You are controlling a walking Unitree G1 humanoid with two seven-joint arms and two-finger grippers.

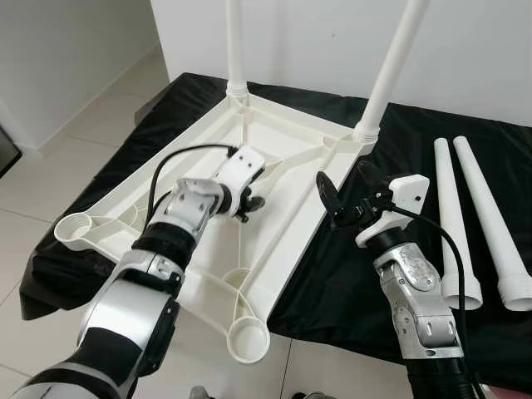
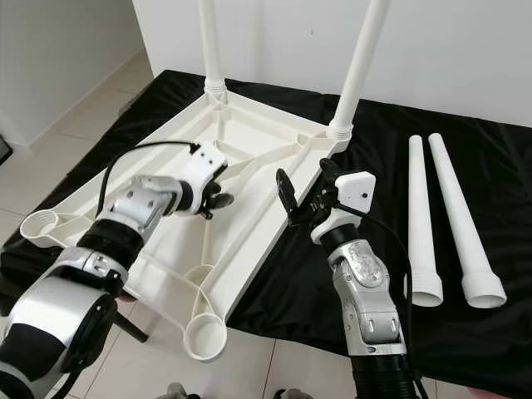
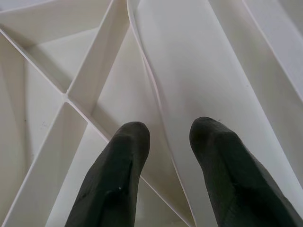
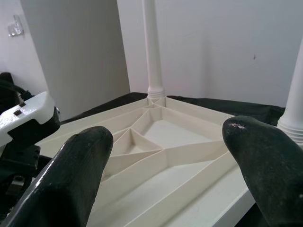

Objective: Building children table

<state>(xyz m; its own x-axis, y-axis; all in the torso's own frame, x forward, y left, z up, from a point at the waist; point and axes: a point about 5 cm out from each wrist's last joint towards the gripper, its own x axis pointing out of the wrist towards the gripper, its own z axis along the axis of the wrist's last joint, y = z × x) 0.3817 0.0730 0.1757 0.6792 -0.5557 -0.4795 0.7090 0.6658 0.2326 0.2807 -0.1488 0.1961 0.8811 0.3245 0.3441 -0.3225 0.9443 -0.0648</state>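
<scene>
A white plastic table top point(image 1: 287, 133) lies upside down on a black cloth. Two white legs stand fitted in its far corners, one at the back point(image 1: 235, 41) and one at the back right point(image 1: 395, 58). The near left socket point(image 1: 75, 226) and the front socket point(image 1: 248, 339) are empty. Two loose legs point(image 1: 453, 220) point(image 1: 490, 220) lie side by side on the cloth to the right. My left gripper point(image 1: 253, 202) hovers open over the ribbed underside, a thin rib point(image 3: 156, 90) running between its fingers. My right gripper point(image 1: 347, 189) is open wide just off the table top's right edge, holding nothing.
The black cloth point(image 1: 332, 283) covers a low platform whose near edge is close to me. Pale tiled floor point(image 1: 50, 166) lies to the left and in front. A white wall point(image 1: 316, 41) stands right behind the platform.
</scene>
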